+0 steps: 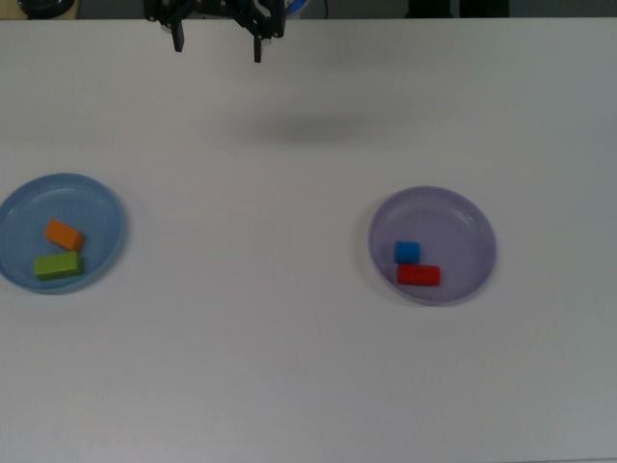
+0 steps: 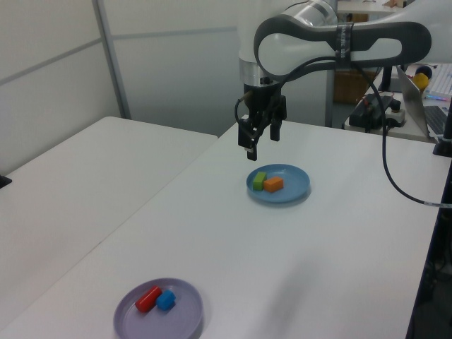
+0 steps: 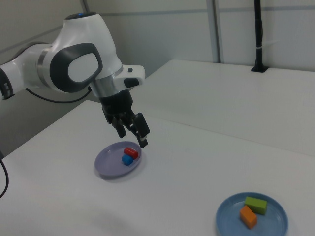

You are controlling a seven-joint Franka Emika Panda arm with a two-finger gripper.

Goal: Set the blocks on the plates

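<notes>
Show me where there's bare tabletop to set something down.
Widest bare stretch: the table between the light blue plate and lavender plate, also below both in the top view. Both plates are crowded, two blocks each.

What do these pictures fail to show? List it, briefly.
- Gripper, top view: its upper part and the arm are cut off by the top edge.
- Arm base, left and right views: out of frame.
- Lavender plate, right view: its far rim is hidden behind the gripper.
- Undersides of the four blocks: hidden, all views.
</notes>
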